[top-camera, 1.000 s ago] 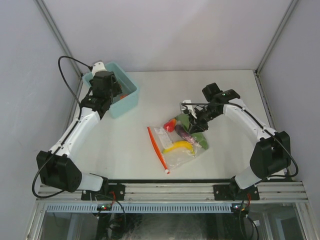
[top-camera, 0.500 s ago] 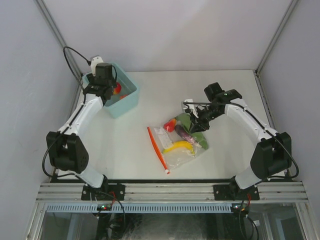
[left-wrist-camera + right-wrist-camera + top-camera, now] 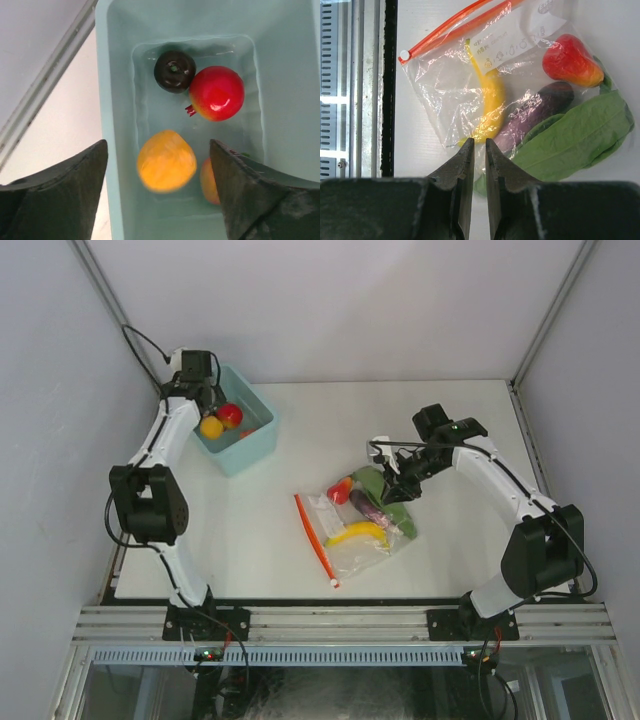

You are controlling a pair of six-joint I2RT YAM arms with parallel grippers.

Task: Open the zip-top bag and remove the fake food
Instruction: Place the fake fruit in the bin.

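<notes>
Above the bag: the right gripper (image 3: 479,142), jaws drawn almost together over the closed bottom edge of the zip-top bag (image 3: 445,85). It pinches nothing there.
Left gripper: the left gripper (image 3: 157,142) hangs over the teal bin (image 3: 255,445) at the table's far left corner, jaws spread wide and gripping nothing.
Bin: an orange piece (image 3: 166,161), blurred, sits right below those spread jaws, beside a red fruit (image 3: 216,93) and a dark round piece (image 3: 174,71).
Bag: mid-table, well apart from the bin.
Fake food left inside: a yellow banana (image 3: 358,533), a purple eggplant (image 3: 372,510) and a red-and-yellow fruit (image 3: 342,488), with a green leaf (image 3: 575,135) at the right gripper's end.
Zip strip: the orange-red zip strip (image 3: 315,540) runs far-to-near along the edge facing the left arm; its halves look parted.
Next reach: probably the left arm's, back across the table into that mouth, the banana lying nearest it.
</notes>
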